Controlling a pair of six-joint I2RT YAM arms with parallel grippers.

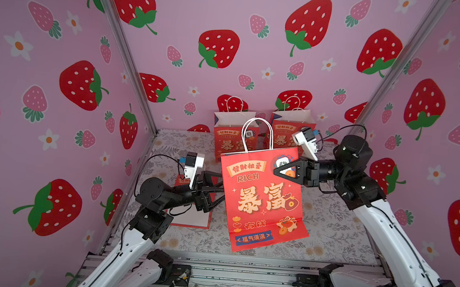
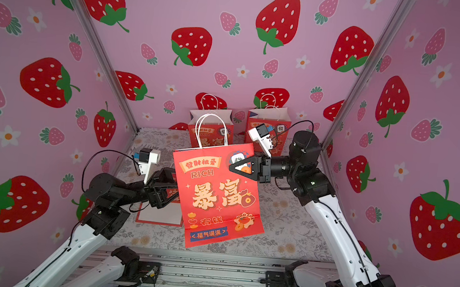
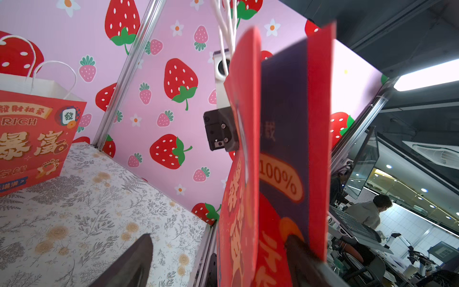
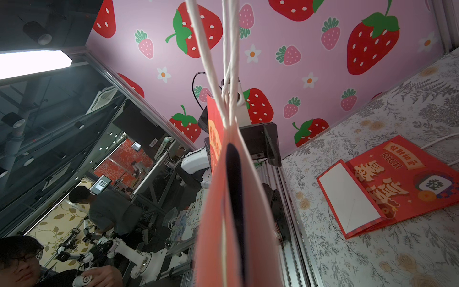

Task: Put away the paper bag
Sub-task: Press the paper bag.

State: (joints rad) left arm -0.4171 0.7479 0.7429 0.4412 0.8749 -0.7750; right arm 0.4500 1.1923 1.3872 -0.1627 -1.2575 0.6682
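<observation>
Your right claw (image 1: 276,171) is pinched fully closed on the upper corner of the paper bag (image 1: 263,198), the corner on the right arm's side, right over the printed tile motif. That grip alone carries the bag, which is folded flat, with its printed front facing the top cameras. It is tilted, so its bottom edge swings toward the right arm's side. Its white handles (image 1: 256,133) stand up above the top edge. Your left claw (image 1: 221,186) is spread wide at the opposite side edge of the bag, about halfway down, gripping nothing. In the left wrist view the folded side panel runs between the two fingers (image 3: 131,261) and lies close to one of them, though you cannot tell there whether they touch. The bag hangs over the middle of the surface (image 1: 329,229), with its lowest corner toward the near edge, and whether that corner rests on the floral cover is not clear. Behind the left claw, toward the left edge, a flat bag (image 1: 191,217) of the same print lies on the surface. Two standing bags (image 1: 234,133) sit side by side at the far edge, against the strawberry wall (image 1: 220,49).
</observation>
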